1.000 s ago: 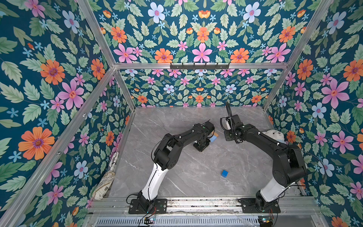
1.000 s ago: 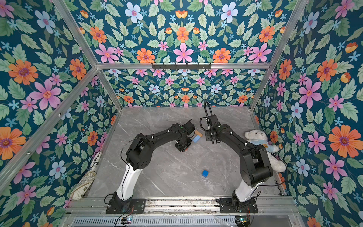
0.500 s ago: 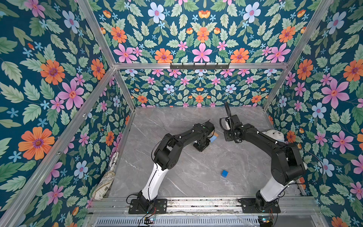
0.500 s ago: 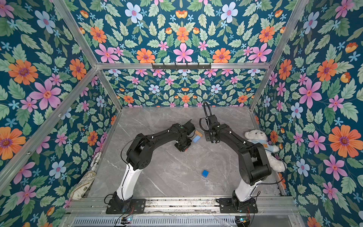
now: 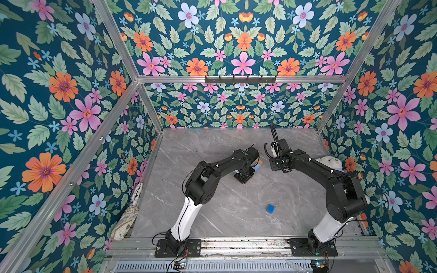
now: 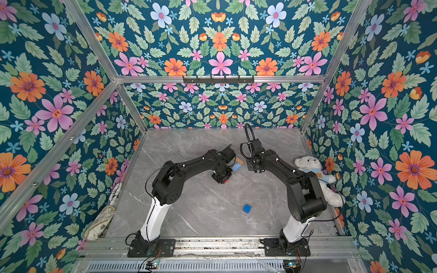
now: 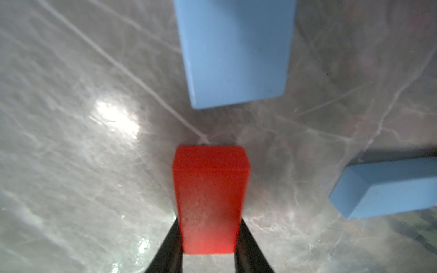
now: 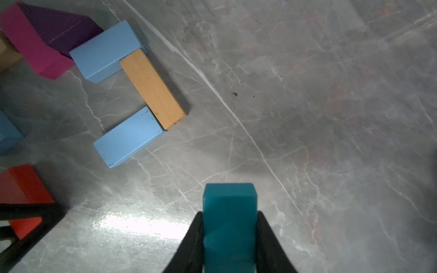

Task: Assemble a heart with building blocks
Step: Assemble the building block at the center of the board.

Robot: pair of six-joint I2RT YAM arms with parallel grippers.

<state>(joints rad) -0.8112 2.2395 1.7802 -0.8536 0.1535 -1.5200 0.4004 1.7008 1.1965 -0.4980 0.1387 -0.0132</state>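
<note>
My left gripper [image 7: 209,236] is shut on a red block [image 7: 210,198], held low over the table beside two light blue blocks [image 7: 236,52] [image 7: 383,189]. My right gripper [image 8: 229,227] is shut on a teal block [image 8: 229,212]. In the right wrist view the partial heart lies flat: magenta block [image 8: 30,47], purple triangle [image 8: 59,30], light blue block [image 8: 106,52], tan block [image 8: 153,89], another light blue block [image 8: 128,137]. In both top views the arms hide most of it; the left gripper [image 5: 244,176] and right gripper [image 5: 280,165] flank it. A blue block [image 5: 270,209] [image 6: 246,209] lies alone nearer the front.
A white plush bear [image 6: 314,170] leans at the right wall behind my right arm. A rolled patterned cloth [image 5: 125,222] lies along the left wall. Floral walls close in the grey marble table [image 5: 212,146] on three sides.
</note>
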